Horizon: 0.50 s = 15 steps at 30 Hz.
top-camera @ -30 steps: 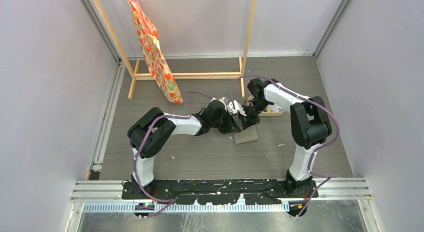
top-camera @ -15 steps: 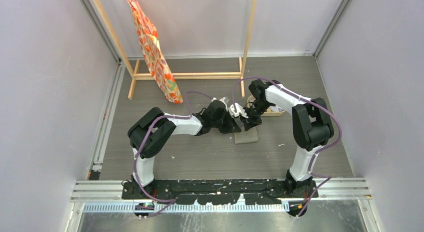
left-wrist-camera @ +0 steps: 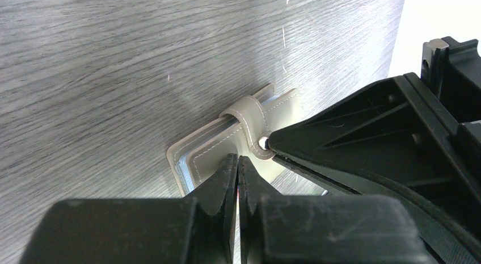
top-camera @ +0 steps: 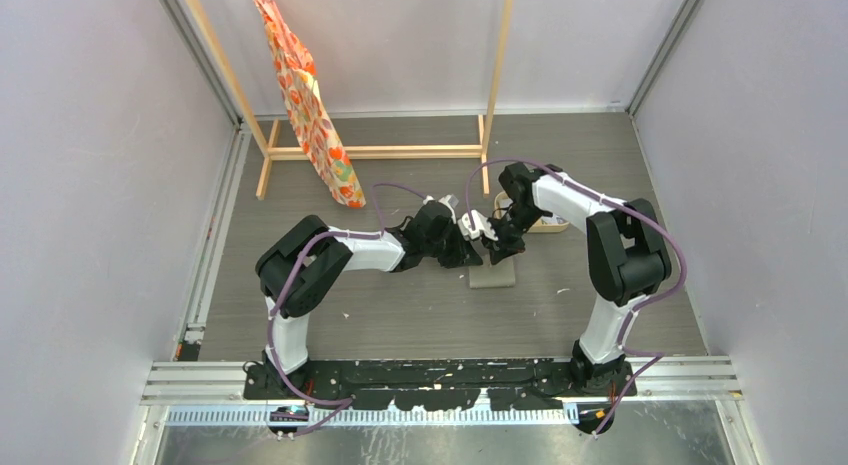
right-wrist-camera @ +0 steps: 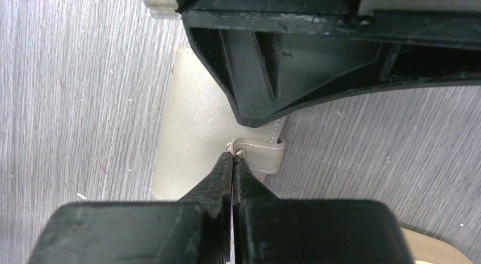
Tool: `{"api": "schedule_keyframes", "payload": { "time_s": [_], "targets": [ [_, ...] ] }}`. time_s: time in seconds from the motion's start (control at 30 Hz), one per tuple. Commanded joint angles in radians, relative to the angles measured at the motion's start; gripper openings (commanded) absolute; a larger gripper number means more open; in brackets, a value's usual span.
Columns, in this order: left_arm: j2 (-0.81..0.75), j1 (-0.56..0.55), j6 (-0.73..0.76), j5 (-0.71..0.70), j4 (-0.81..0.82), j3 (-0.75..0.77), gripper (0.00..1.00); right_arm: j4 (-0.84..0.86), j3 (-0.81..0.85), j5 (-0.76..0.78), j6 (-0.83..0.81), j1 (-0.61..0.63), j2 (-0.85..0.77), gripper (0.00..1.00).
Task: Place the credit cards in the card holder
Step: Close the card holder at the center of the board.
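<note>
Grey wood-grain tabletop (top-camera: 400, 315) between pale walls (top-camera: 90, 185) bears the card holder (top-camera: 492, 275).

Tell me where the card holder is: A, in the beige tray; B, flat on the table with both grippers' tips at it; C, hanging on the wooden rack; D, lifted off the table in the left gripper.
B: the card holder lies flat on the table, and the shut left gripper and right gripper both point their tips at its strap.

Left end effector (left-wrist-camera: 238, 164) seemingly against right end effector (right-wrist-camera: 233, 160)
</note>
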Motion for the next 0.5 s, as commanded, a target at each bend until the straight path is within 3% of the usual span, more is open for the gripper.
{"api": "schedule_keyframes", "payload": {
  "time_s": [0.0,0.47],
  "targets": [
    [0.019,-0.004,0.025,-0.026,-0.049,0.013,0.04,-0.001,-0.027,0.009,-0.008,0.004,-0.052,0.01],
    [0.017,-0.004,0.025,-0.026,-0.044,0.010,0.04,0.064,-0.080,0.036,0.040,0.033,-0.086,0.01]
  ]
}}
